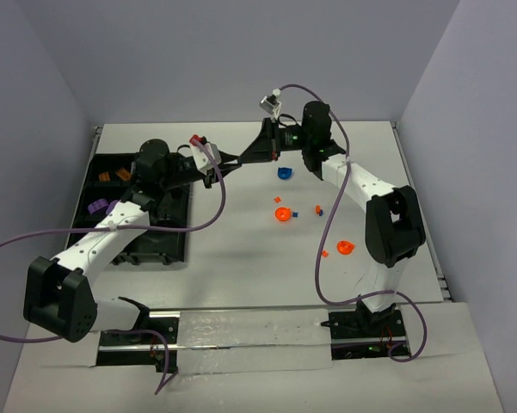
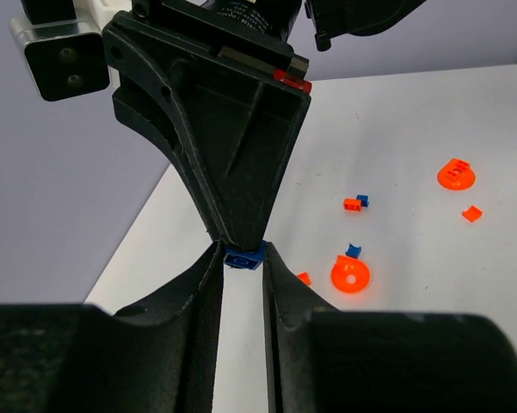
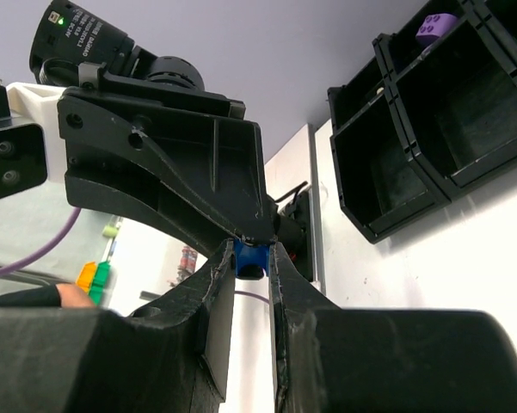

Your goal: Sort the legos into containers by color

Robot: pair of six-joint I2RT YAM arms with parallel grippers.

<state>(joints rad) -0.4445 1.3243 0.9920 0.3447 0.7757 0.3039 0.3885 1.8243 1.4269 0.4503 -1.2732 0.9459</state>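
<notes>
A small blue lego (image 2: pixel 243 256) hangs in the air between the two arms, which meet tip to tip above the table's far left-centre. My left gripper (image 2: pixel 243 258) is shut on it, both fingers pressed against its sides. My right gripper (image 3: pixel 252 256) is also shut on the same blue lego (image 3: pixel 252 258), reaching in from the opposite side. From above, the left gripper (image 1: pixel 232 160) and right gripper (image 1: pixel 244 158) touch noses and the brick itself is hidden. The containers (image 1: pixel 174 245) lie under the left arm, with orange pieces (image 1: pixel 112 175) and a purple piece (image 1: pixel 96 206) inside.
Loose legos lie mid-table: an orange disc (image 1: pixel 282 214), a blue rounded piece (image 1: pixel 284 172), another orange disc (image 1: pixel 345 248) and small orange and blue bits (image 1: pixel 319 209). The right wrist view shows dark compartments (image 3: pixel 430 112) with a purple brick (image 3: pixel 436 26).
</notes>
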